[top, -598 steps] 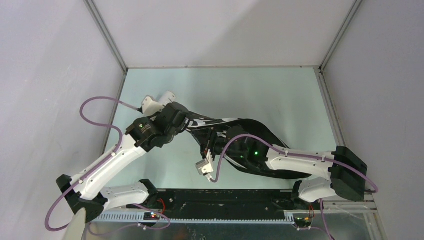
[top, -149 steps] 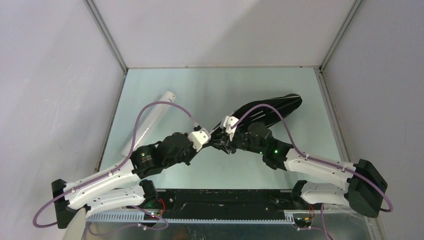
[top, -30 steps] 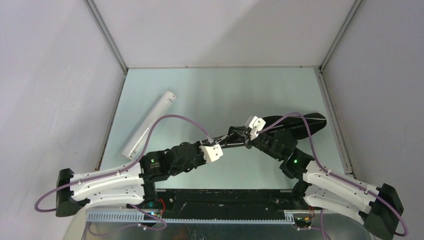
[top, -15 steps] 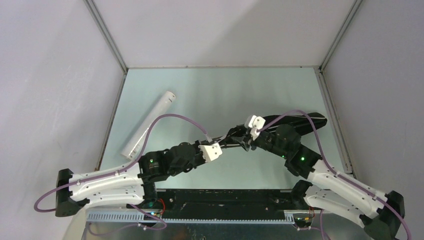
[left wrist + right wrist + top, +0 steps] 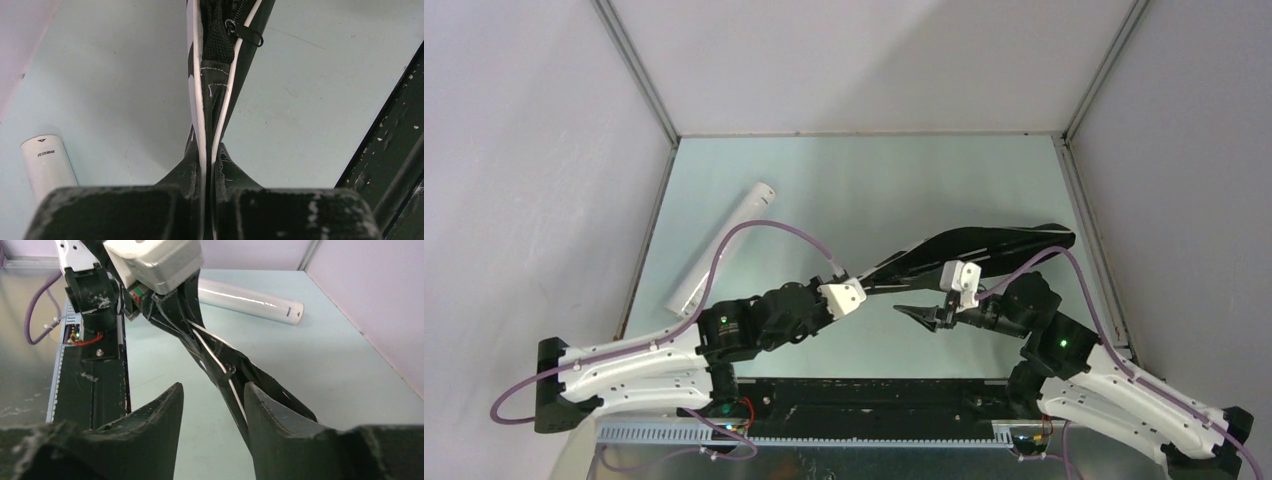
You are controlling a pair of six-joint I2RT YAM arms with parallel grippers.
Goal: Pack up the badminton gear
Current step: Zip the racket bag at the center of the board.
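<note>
backed off since a second ago, the right gripper [image 5: 916, 315] now hangs near the front edge, just clear of the black bag [image 5: 984, 243], its jaws standing half apart with nothing between them. just left of it the left gripper [image 5: 206, 165] is pinched tight on the bag's narrow white-piped end, and the bag runs from there off to the far right over the table [image 5: 844, 180]. the white tube [image 5: 724, 245] lies slanted at the far left, well apart from both.
</note>
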